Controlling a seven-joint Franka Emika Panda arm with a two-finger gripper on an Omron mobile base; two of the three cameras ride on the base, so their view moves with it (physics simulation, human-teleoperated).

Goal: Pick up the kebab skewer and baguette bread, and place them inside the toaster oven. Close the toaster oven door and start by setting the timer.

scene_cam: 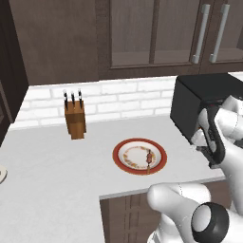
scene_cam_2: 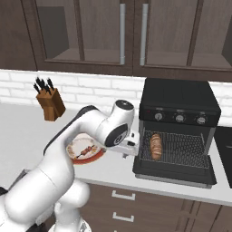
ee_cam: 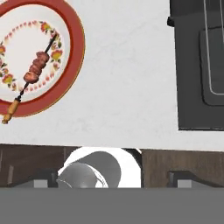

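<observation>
kebab skewer (ee_cam: pixel 36 70) handle overhangs plate (ee_cam: pixel 78 52)

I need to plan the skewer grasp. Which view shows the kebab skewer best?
The hand view: the kebab skewer lies large and unobstructed across the plate. The left base view shows it small; in the right base view it is partly hidden by the arm.

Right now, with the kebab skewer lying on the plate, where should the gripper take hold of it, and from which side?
Grip the kebab skewer at its handle, coming straight down from above with the fingers set across the stick. It lies flat on the plate, so a side approach would likely hit the rim. The bare stick looks too thin to hold; the handle is wider.
</observation>
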